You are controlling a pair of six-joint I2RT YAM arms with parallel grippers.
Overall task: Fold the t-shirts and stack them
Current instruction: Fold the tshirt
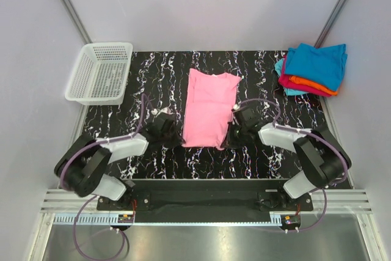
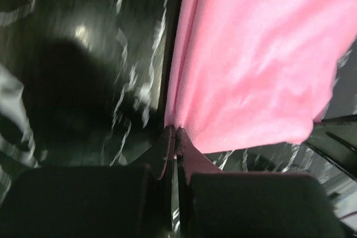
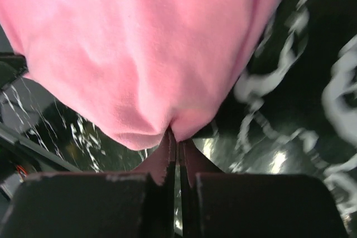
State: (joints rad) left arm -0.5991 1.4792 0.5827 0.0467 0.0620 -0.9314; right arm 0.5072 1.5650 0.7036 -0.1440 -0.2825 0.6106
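Pink shirt (image 1: pixel 209 108) lies flat mid-table (image 1: pixel 263 71), already narrowed to a strip. Its long axis runs near-to-far, with the collar end toward the far edge and the hem toward the near edge. Left gripper (image 2: pixel 176 132) is closed on the hem's near-left corner, with cloth pinched between the tips in the left wrist view. Right gripper (image 3: pixel 177 137) is closed on the near-right corner, same kind of pinch. The arms come in from opposite sides, each about as close to its own corner as the other, and the shirt's whole length stretches away from both toward the far edge. Judgement: the next move is to lift the hem and carry it along the long axis toward the collar, so both pinches have to travel together or the fold will skew. Stack (image 1: pixel 311 68) of folded shirts, teal on top with orange and magenta under it, sits at the far right corner, well apart. Basket (image 1: pixel 101 71) is at the far left corner, partly off the table edge.
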